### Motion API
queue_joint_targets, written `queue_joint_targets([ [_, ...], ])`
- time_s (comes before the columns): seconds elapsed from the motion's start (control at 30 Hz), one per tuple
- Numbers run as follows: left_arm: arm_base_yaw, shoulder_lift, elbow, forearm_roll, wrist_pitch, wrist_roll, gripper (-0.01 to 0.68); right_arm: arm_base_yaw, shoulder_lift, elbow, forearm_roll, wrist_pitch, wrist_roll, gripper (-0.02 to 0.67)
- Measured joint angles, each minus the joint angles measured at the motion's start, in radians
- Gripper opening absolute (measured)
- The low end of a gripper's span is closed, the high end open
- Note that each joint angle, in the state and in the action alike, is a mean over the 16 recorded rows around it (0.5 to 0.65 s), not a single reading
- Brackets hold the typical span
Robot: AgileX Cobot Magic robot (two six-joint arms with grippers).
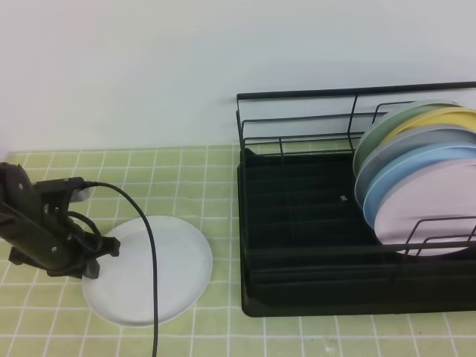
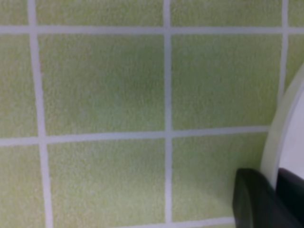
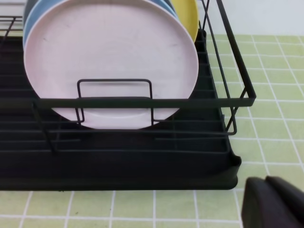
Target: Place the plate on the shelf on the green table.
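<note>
Flat on the green table [image 1: 223, 186], left of the shelf [image 1: 297, 223], lies the plate [image 1: 160, 271]: plain white, round, shallow rim, well apart from the rack's tray edge. Left gripper [image 1: 100, 256] sits at the plate's left rim, jaws closed down onto it; left wrist view shows the white rim edge [image 2: 280, 133] running between two dark fingertips [image 2: 251, 199], so the pincer is pinched nearly fully together with the plate rim in it. A black cable [image 1: 152, 253] loops from the left arm across the plate and off the bottom edge.

Surface: small square light yellow-green tiles, white grout lines, matte. Behind it a plain white wall [image 1: 149, 67], bare.

Shelf is black wire, thin rods, ribbed black tray base, standing on the tiles at right. Its right end holds upright plates leaning together: pale pink plate [image 1: 431, 216] at front, light blue plate [image 1: 405, 175] behind it, then grey, yellow and greenish ones. Left part of the tray has no plates in it.

Right gripper [image 3: 275, 202] shows only as dark finger ends at the bottom of the right wrist view, pressed together, holding nothing, near the shelf's corner over the tiles.

No readable writing or brand marks anywhere.
</note>
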Motion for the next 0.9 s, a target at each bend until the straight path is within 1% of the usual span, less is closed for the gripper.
queue_joint_targets([
  [0.3,0.001,-0.093,0.000,-0.012,0.010,0.014,0.000,0.001,0.000,0.000,0.010,0.001,0.000,-0.003],
  [0.6,0.001,-0.287,0.000,-0.054,0.015,0.054,0.000,0.001,0.000,0.000,0.020,0.004,0.000,-0.003],
  [0.77,0.000,-0.421,0.000,-0.177,0.012,0.119,0.000,0.001,0.000,0.000,0.021,0.003,0.000,-0.003],
  [0.9,-0.006,-0.529,0.000,-0.372,0.011,0.258,0.000,0.001,0.000,-0.003,0.052,-0.006,0.001,-0.003],
])
